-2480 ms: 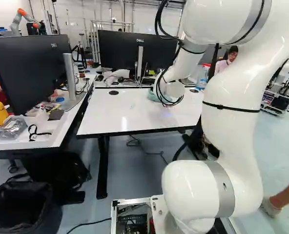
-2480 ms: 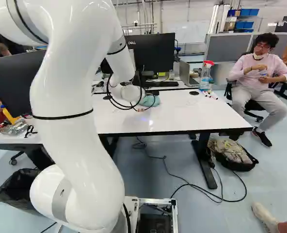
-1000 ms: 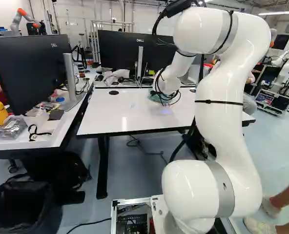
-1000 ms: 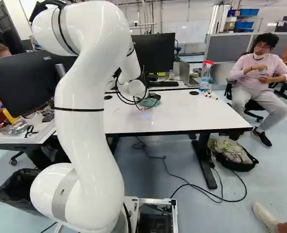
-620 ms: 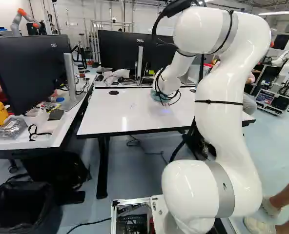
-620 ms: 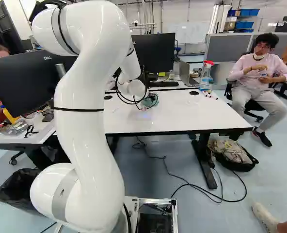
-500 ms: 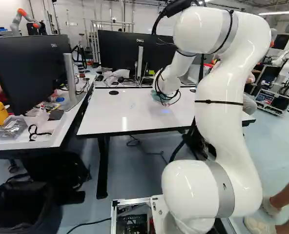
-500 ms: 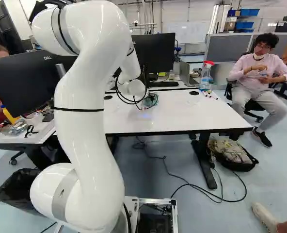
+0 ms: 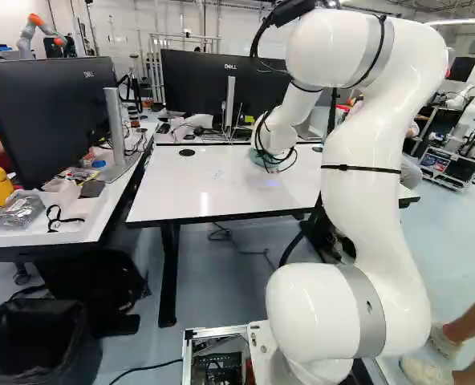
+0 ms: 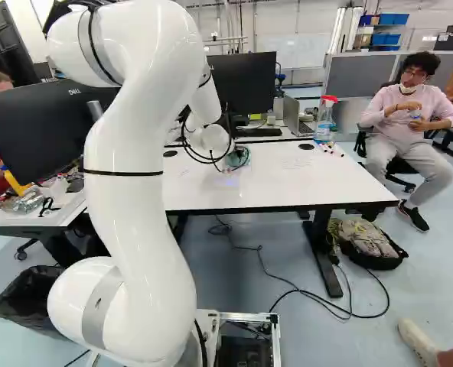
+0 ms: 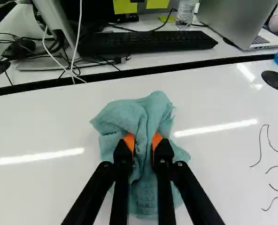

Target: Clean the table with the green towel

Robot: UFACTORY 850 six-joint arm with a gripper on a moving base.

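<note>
Teal-green terry cloth, by the look of it, the towel [image 11: 143, 110] should handle as something light, soft and floppy; nothing about it seems fragile, and its rough weave ought to give the pads [image 11: 130, 141] a good bite rather than slide away. The gripper [image 11: 142, 140] is closed in on it, a raised fold pinched between the two orange pads, with the rest of the cloth bunched around and under the fingertips; it appears to lie against the white table [image 11: 59, 124], toward the far edge, short of the keyboard [image 11: 148, 43].

This middle fold is a sensible place to hold; it leaves slack on all sides to serve as a wiping pad, and keeps cloth between hard fingertips and the glossy top. A hold on a corner or loose edge would likely leave the towel trailing; too shallow a pinch might let the fold creep out under drag. Being limp, the cloth will not push by itself, so it probably needs light, even downward pressure; too much could bring the fingers onto the table. The dark scribbles [image 11: 260, 143] sit well apart from the towel, near the round black cap [image 11: 276, 80]; wiping them would call for a sideways sweep.
</note>
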